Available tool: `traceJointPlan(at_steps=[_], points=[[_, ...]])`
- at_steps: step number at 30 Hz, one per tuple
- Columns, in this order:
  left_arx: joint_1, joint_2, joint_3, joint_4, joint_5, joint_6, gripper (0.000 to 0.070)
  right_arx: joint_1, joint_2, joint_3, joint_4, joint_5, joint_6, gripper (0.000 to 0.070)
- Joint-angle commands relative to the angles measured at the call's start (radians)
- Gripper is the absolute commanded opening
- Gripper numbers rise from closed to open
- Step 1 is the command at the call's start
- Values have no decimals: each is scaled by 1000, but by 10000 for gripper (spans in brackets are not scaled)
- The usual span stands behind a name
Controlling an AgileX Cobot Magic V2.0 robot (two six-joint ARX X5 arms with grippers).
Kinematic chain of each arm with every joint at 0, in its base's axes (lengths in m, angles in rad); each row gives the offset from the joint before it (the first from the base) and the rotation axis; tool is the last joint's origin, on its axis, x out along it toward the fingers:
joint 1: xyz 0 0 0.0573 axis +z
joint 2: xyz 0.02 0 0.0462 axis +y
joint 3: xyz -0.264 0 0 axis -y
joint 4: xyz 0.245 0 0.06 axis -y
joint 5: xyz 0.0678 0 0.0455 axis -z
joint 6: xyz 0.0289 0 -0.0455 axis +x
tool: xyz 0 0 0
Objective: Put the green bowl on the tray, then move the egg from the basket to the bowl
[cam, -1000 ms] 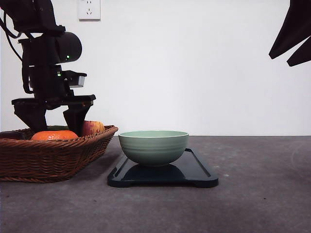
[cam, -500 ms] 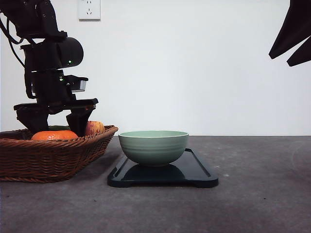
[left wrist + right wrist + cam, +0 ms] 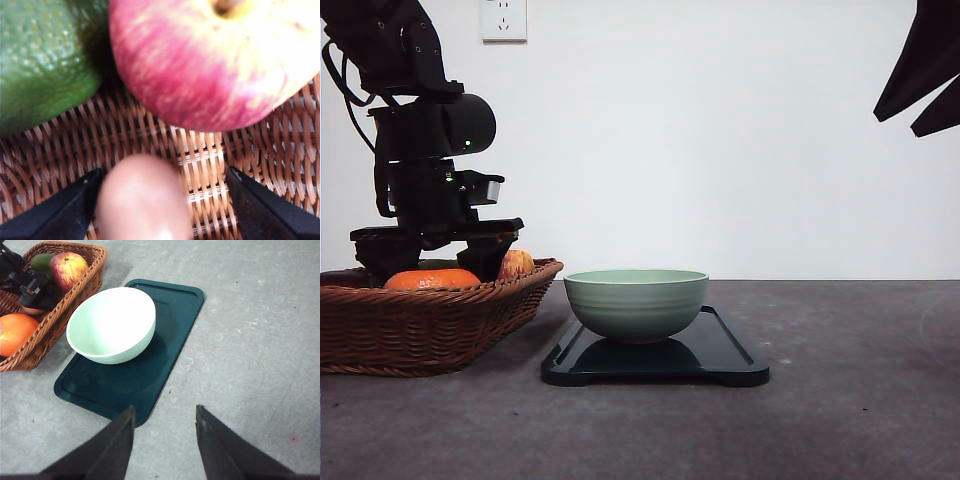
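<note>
The green bowl (image 3: 636,302) sits on the tray (image 3: 720,352), toward the tray's end nearest the basket (image 3: 420,318), so the first half of the task looks done and the egg is what remains. The left gripper (image 3: 437,262) is down inside the basket, and its wrist view shows the egg (image 3: 144,199) lying on the wicker floor between the two spread fingers (image 3: 60,210), right up against the left finger, with a clear gap only on the right side. The egg's long axis seems to point out along the fingers rather than across them, so closing should catch its narrow waist. A red apple (image 3: 220,65) lies just beyond the egg and a green fruit (image 3: 45,60) beside that, both close enough to be nudged. An orange (image 3: 432,279) rests nearer the basket's front rim. The right gripper (image 3: 165,440) hangs open, well apart, above the table off the tray's near end; the left arm is plainly the nearer one.
</note>
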Motion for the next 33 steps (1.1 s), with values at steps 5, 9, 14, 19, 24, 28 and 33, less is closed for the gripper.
traceJointPlan(at_steps=[5,9,14,19,24,28,33], points=[[-2,32,17,-31,-1,-7,469,5,3,6,6,5,-8,237],[-2,10,17,-30,-2,-7,466,5,3,6,6,5,-8,236],[0,-19,18,-23,-5,-7,469,5,3,6,6,5,-8,237],[1,-21,18,-48,-14,-7,470,5,3,6,6,5,-8,237],[2,-21,18,-48,-28,-7,469,5,3,6,6,4,-8,237],[2,-21,18,-48,-29,-7,455,5,3,6,6,4,-8,237],[1,-21,18,-49,-29,-7,279,5,3,6,6,4,-8,237]])
